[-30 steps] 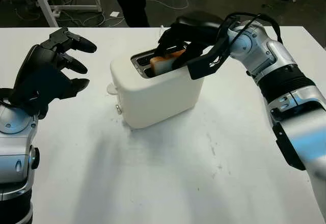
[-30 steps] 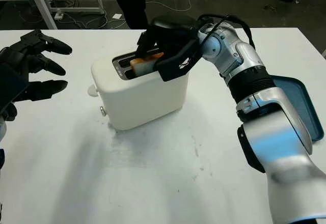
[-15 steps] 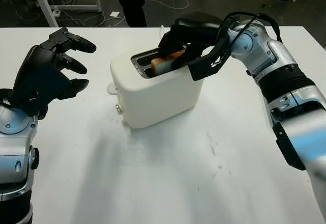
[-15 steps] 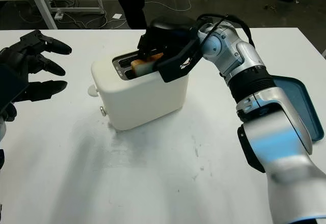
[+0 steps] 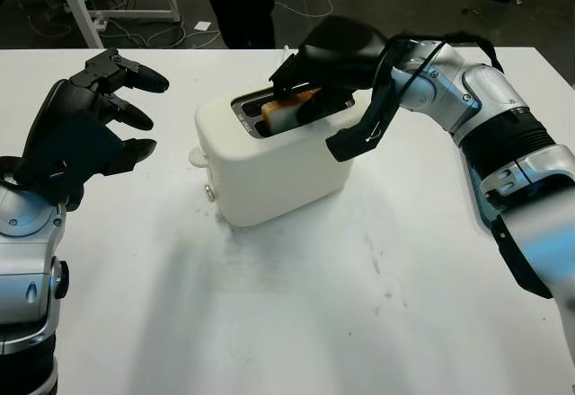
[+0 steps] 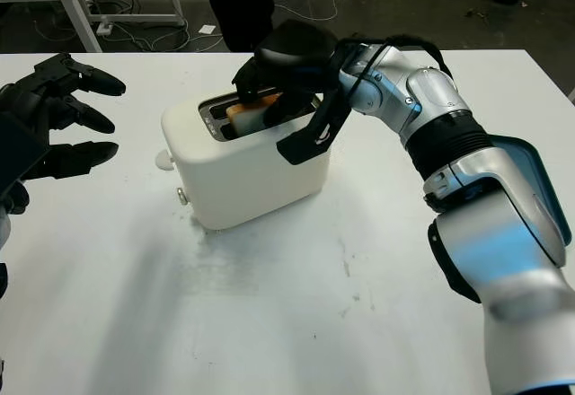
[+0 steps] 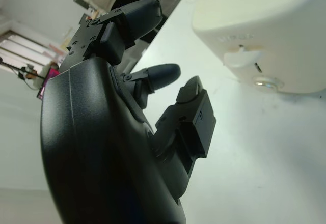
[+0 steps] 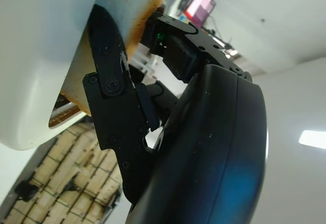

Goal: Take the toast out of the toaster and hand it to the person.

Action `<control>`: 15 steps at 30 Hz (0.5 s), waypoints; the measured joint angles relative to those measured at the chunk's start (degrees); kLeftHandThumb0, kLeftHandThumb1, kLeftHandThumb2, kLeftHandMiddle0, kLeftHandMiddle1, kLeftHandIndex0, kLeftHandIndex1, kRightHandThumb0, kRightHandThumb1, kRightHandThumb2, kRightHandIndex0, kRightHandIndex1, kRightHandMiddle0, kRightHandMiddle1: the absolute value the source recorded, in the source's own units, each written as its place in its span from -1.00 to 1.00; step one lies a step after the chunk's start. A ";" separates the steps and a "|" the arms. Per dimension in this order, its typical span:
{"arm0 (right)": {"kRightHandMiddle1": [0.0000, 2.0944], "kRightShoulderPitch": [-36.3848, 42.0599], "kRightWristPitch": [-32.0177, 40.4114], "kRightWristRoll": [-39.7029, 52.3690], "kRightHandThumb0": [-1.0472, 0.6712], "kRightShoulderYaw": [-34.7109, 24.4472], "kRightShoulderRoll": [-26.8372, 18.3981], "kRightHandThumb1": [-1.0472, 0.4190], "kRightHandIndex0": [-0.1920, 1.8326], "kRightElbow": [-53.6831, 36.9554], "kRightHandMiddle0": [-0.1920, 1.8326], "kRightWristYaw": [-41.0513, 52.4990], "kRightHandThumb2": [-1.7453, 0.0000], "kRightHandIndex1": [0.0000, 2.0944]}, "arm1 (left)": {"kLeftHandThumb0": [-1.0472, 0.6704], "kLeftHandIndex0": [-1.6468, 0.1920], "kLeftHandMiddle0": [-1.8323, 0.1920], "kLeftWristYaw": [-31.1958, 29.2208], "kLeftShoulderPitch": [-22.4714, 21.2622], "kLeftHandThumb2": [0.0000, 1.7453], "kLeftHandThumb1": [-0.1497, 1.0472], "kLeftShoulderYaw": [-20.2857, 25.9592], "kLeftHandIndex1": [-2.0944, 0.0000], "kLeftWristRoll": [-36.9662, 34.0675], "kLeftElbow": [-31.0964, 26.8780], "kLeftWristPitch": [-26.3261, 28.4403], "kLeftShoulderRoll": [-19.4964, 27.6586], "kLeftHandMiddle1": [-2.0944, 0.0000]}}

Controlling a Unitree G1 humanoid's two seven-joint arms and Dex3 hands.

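From the left eye, the right hand (image 5: 310, 90) sits over the top of the white toaster (image 5: 274, 166), its fingers pinching the toast (image 5: 286, 110), which stands partly raised in the slot directly under the palm; a black bracket at the right wrist hangs over the toaster's near face. The left hand (image 5: 85, 130) hovers open above the white table (image 5: 359, 305), well apart from the toaster on its lever side. A person (image 5: 238, 4) in dark clothing stands beyond the table's far edge, past the right hand. The right eye repeats this and adds a blue tray (image 6: 539, 188) on the table beside the right forearm. At the left wrist, the open hand faces the toaster's end wall with its lever and knob, not touching it. At the right wrist, black fingers (image 8: 114, 96) press against the toast's pale face and browned crust, beside the toaster wall.
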 measured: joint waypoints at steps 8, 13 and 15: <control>0.67 -0.25 -1.21 -3.15 -0.37 1.08 -1.08 -0.83 0.25 0.49 -0.02 -6.04 0.53 0.67 | 0.76 0.52 0.54 0.00 0.00 -0.62 0.79 -0.02 -0.15 0.07 -0.01 0.12 0.00 -0.44; 0.67 -0.47 -1.19 -3.77 -0.36 1.05 -1.78 -0.83 0.27 0.46 -0.02 -6.92 0.45 0.67 | 0.75 0.49 0.51 0.00 0.00 -0.65 0.79 -0.02 -0.16 0.07 -0.01 -0.02 0.00 -0.46; 0.64 -1.00 -1.18 -4.22 -0.36 0.84 -2.33 -0.83 0.24 0.31 -0.08 -7.01 0.42 0.67 | 0.76 0.50 0.52 0.00 0.00 -0.63 0.79 -0.02 -0.16 0.06 -0.01 -0.03 0.00 -0.46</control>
